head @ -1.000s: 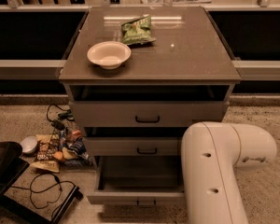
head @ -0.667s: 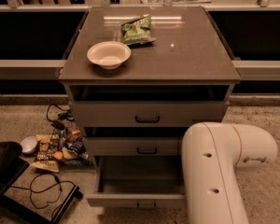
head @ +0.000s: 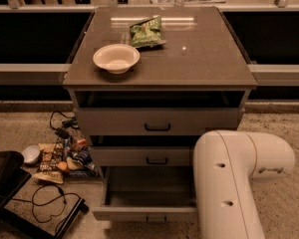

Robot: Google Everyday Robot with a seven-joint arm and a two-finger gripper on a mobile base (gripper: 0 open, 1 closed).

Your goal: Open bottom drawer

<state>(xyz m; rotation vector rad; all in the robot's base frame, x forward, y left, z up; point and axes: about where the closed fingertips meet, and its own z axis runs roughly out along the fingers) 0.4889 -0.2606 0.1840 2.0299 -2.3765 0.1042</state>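
Note:
The bottom drawer (head: 139, 213) of the grey cabinet is pulled well out, showing its plain grey inside (head: 149, 185). Its small black handle (head: 155, 219) sits at the lower edge of the view. Above it the middle drawer (head: 139, 157) and the top drawer (head: 157, 121) each stick out a little. My white arm (head: 229, 183) fills the lower right and covers the right part of the bottom drawer. The gripper itself is out of view.
On the cabinet top (head: 204, 59) stand a white bowl (head: 116, 58) and a green snack bag (head: 146, 32). Snack packets (head: 60, 158), a small white bowl (head: 31, 154), a black cable (head: 47, 200) and a dark case (head: 5, 180) lie on the floor to the left.

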